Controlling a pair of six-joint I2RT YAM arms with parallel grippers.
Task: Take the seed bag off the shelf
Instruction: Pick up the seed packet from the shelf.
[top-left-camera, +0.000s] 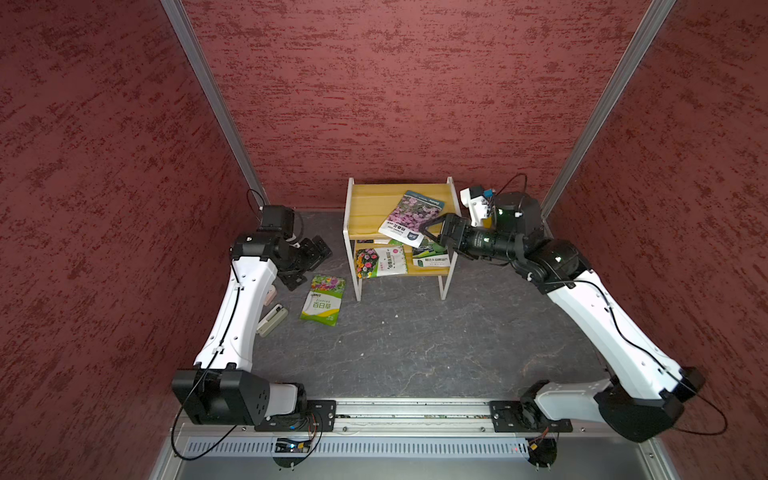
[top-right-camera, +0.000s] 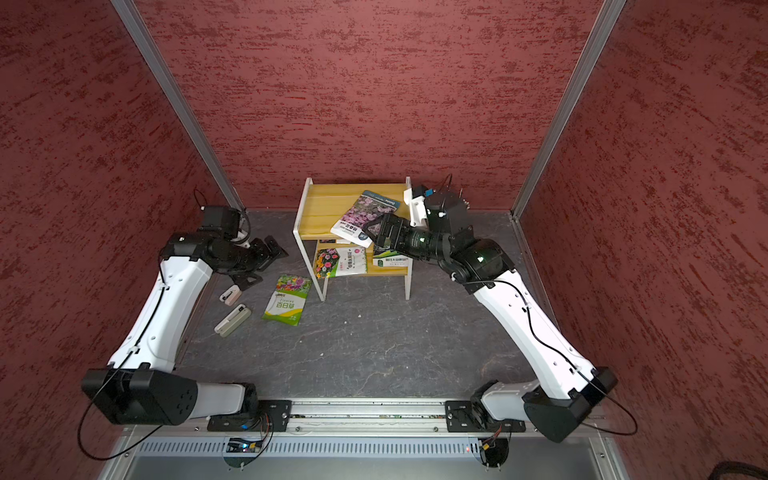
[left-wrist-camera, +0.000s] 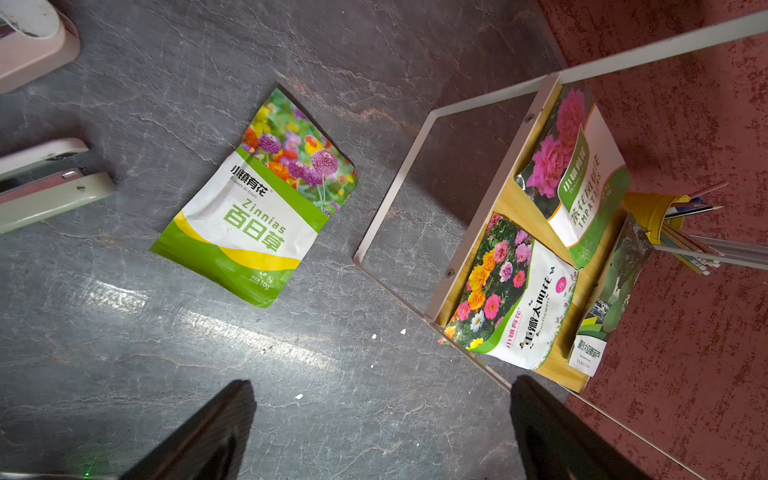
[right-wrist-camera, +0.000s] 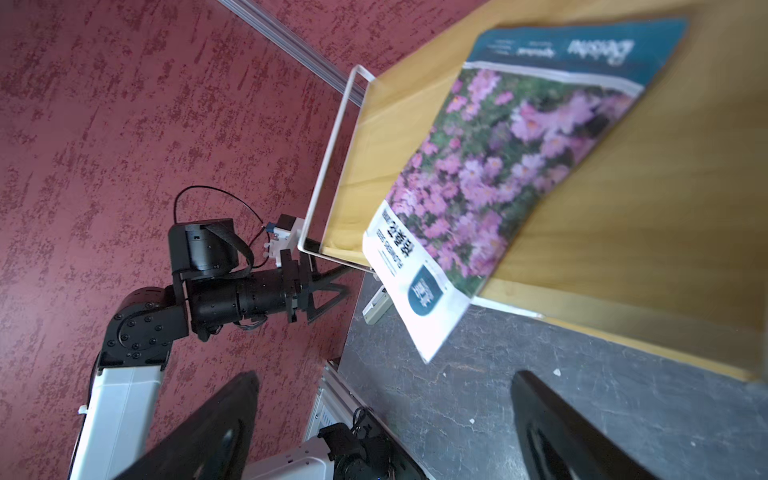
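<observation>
The pink-flowered seed bag lies flat on the top board of the shelf. Its long axis is slanted, with the teal header toward the back right and the white end jutting past the front edge. The right gripper, jaws spread and empty beside that overhang (contact unclear), should get one finger above and one below before pinching. The left gripper hangs open, well apart.

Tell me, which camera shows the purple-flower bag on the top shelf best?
The right wrist view: the bag fills the frame, slightly blurred, one end overhanging the shelf. Both top views show the bag small, with the open right gripper at that end. The left wrist view misses it.
</observation>
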